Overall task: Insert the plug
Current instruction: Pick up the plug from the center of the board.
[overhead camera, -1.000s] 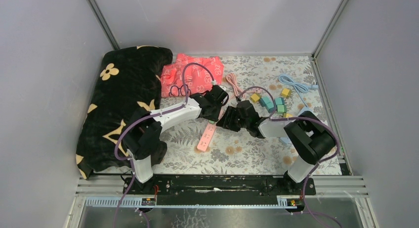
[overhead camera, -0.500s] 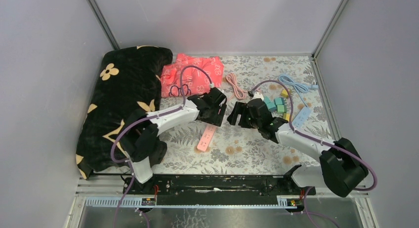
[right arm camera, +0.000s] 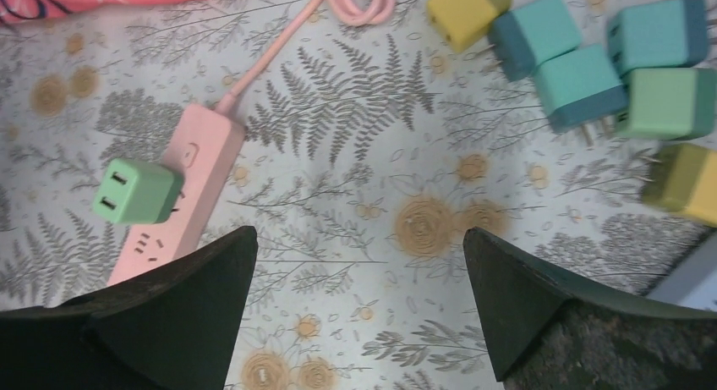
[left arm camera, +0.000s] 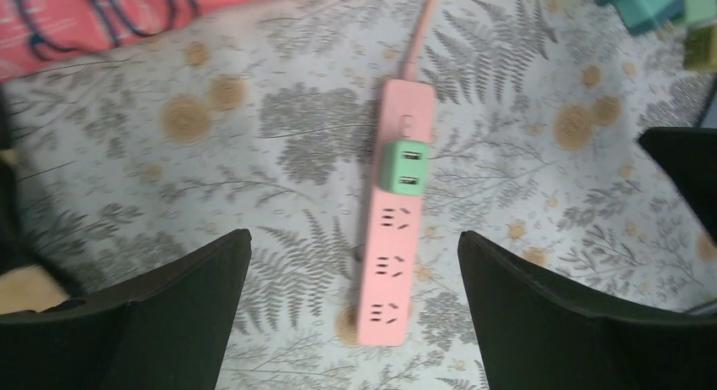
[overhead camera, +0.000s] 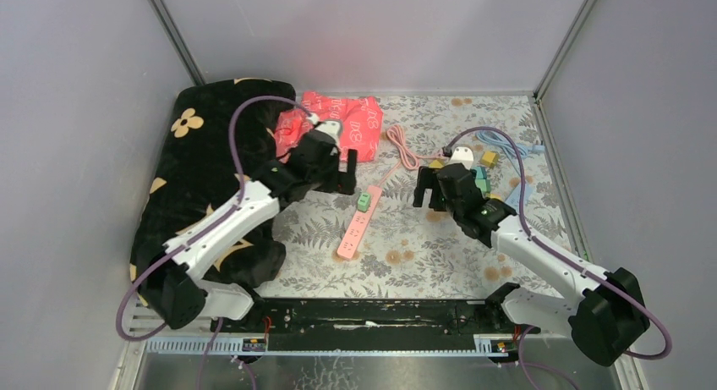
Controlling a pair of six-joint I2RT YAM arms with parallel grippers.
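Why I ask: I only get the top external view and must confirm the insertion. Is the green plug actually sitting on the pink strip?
Observer: Yes. The left wrist view shows the green plug on the pink power strip, at the position nearest its cord end.
Operator: Any free sockets?
Observer: Three empty sockets show beyond the plug.
Operator: Are the tools clear of it?
Observer: The wrist views show the left tool and right tool open, nothing between their fingers.
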